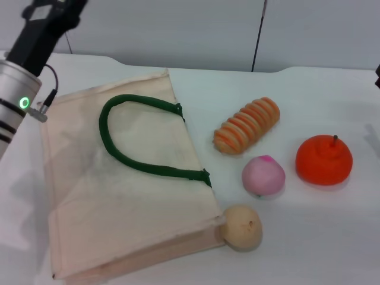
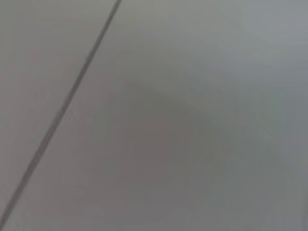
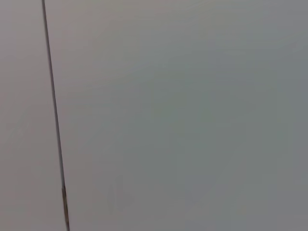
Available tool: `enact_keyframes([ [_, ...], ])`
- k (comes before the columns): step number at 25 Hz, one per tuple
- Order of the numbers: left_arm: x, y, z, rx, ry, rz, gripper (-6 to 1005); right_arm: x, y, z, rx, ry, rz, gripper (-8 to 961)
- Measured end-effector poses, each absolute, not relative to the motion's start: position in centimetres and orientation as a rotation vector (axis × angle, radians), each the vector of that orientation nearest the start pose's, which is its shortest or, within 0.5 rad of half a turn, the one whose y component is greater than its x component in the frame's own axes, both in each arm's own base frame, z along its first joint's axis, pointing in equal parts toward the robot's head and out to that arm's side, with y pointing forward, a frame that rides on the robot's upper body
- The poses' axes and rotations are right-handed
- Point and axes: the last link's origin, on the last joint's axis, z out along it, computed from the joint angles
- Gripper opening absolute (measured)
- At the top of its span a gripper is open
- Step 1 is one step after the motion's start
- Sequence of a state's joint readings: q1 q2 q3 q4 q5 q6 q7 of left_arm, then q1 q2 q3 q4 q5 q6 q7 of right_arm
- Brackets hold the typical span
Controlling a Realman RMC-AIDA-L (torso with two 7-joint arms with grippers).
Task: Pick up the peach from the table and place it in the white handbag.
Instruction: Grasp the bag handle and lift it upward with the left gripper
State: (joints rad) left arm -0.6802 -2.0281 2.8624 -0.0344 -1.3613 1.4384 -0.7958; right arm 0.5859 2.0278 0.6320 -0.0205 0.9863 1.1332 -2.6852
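The peach (image 1: 263, 176), pale pink with a deeper pink top, lies on the white table right of the white handbag (image 1: 113, 202). The handbag is a flat cream cloth tote with dark green looped handles (image 1: 133, 138), lying left of centre. My left arm (image 1: 24, 65) reaches up at the far left edge of the head view, well away from the peach; its gripper is out of view. Only a dark sliver of my right arm shows at the right edge (image 1: 377, 76). Both wrist views show only a plain grey wall.
A tan round fruit (image 1: 242, 227) touches the bag's near right corner. A bright orange fruit with a stem (image 1: 324, 160) lies right of the peach. A striped orange bread-like roll (image 1: 247, 125) lies behind the peach. The table's far edge meets a grey wall.
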Motion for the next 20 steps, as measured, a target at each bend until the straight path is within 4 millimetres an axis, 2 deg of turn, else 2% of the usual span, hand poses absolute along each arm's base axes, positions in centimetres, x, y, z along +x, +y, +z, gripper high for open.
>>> enact_keyframes([
  [3,-25.6,39.7,4.5,-1.749,-0.687,-1.337,741,33.2,37.0,1.7,-1.664,0.638,0.738,894],
  [7,-25.8,40.9,6.7,-1.899,-0.878,-1.295,741,33.2,37.1,1.6,-1.665,0.641,0.735,893],
  [11,-26.0,41.3,8.5,-2.011,-0.965,-1.191,741,33.3,37.1,1.7,-1.664,0.642,0.733,893],
  [15,-26.7,41.2,10.0,-2.097,-1.092,-1.003,741,33.5,37.0,1.8,-1.662,0.643,0.725,894],
  [20,-26.6,40.5,11.1,-2.221,-1.194,-0.751,740,33.6,37.0,1.8,-1.659,0.645,0.725,894],
])
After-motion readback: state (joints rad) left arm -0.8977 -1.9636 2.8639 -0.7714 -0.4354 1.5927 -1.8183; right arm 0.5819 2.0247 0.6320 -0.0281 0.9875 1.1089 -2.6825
